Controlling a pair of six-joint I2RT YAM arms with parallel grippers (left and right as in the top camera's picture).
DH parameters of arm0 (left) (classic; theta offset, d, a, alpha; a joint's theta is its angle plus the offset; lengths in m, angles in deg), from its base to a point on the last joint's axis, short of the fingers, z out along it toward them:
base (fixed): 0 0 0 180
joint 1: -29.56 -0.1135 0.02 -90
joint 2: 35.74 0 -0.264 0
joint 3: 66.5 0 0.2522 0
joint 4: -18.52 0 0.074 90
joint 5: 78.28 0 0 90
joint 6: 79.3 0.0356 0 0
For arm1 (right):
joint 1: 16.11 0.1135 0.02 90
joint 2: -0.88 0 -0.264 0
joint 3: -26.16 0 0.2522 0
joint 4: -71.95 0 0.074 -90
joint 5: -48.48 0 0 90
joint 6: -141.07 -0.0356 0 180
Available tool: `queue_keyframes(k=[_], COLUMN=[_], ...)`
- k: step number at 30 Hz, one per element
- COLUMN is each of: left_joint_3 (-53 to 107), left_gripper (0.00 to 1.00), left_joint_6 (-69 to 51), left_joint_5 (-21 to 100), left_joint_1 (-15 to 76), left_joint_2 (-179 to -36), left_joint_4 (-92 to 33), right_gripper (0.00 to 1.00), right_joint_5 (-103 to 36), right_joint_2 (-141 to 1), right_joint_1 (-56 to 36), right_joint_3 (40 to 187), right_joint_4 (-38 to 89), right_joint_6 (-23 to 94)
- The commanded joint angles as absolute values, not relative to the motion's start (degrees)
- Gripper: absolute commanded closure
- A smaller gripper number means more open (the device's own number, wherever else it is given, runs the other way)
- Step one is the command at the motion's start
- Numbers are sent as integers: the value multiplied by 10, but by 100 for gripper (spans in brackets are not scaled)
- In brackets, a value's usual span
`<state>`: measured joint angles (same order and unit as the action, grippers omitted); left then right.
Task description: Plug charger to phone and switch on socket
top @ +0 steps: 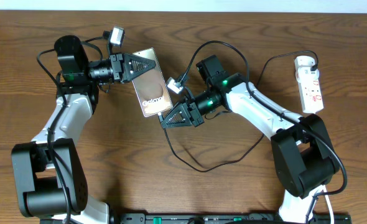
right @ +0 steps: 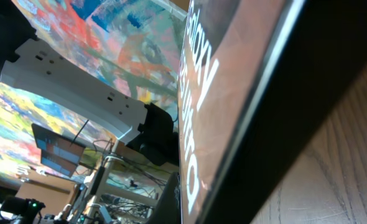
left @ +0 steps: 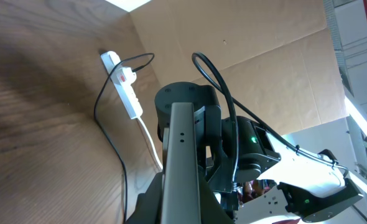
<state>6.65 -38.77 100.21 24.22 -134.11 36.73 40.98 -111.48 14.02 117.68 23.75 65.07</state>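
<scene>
Phone (right: 246,93) fills R wrist view, edge-on. Overhead: it sits betw. both grippers. Left gripper (top: 149,65) is clamped on its top end. Right gripper (top: 167,119), jaws closed, is at its bottom corner; charger (top: 196,167) trails from there. Socket (top: 309,84) is well apart, far R.

"Galaxy" — white — on the phone (top: 152,90)

The phone (right: 233,93) fills the view at very close range and runs diagonally, its glossy brownish face bearing white "Galaxy" lettering (right: 199,68) beside a thick dark edge (right: 308,87). The wood-grain table (right: 339,180) shows at lower right, and a blurred multicoloured pattern (right: 78,37) spreads across the upper left.
</scene>
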Motion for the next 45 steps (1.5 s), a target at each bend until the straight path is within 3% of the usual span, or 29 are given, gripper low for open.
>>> queue_keyframes(k=[1, 27, 45], left_joint_3=[71, 71, 71], left_gripper=[93, 93, 93], left_joint_6=[-370, -335, -428], left_joint_5=[1018, 1018, 1017], left_joint_1=[245, 245, 231], left_joint_2=[-1342, -1342, -1342], left_joint_4=[372, 372, 373], right_gripper=[99, 99, 99], right_joint_5=[433, 478, 414], right_joint_2=[-1117, -1117, -1117], right_joint_1=[143, 139, 158], right_joint_3=[1176, 1176, 1174], right_joint_4=[244, 291, 265], right_joint_6=[641, 592, 606])
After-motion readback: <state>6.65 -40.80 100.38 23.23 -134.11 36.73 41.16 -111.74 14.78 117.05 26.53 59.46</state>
